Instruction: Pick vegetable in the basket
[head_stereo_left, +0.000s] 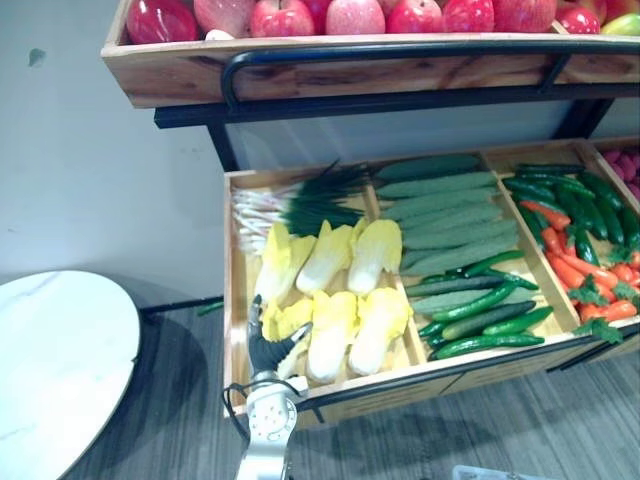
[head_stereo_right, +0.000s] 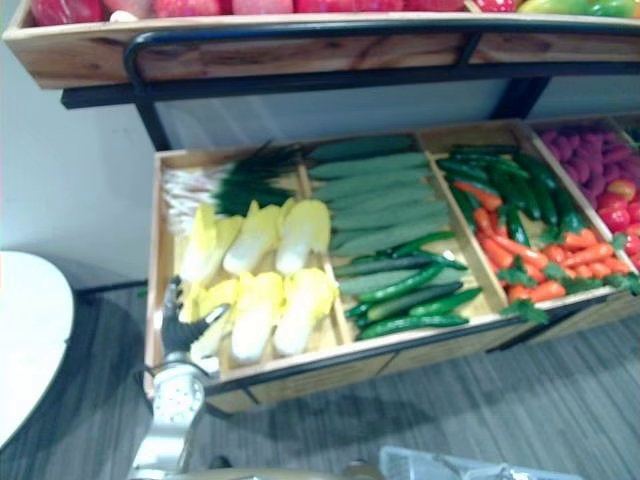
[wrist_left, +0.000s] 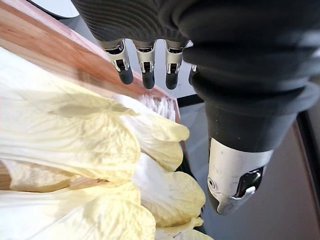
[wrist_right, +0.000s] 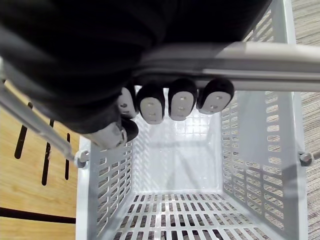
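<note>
Cabbages (head_stereo_left: 331, 333) lie just right of my straight-fingered left hand (head_stereo_left: 270, 345), long axes pointing away from me; right hand (wrist_right: 165, 102) clasps basket handle (wrist_right: 250, 65).

Open room above the cabbages (head_stereo_left: 332, 325); the fruit shelf (head_stereo_left: 170, 72) stands behind.
</note>
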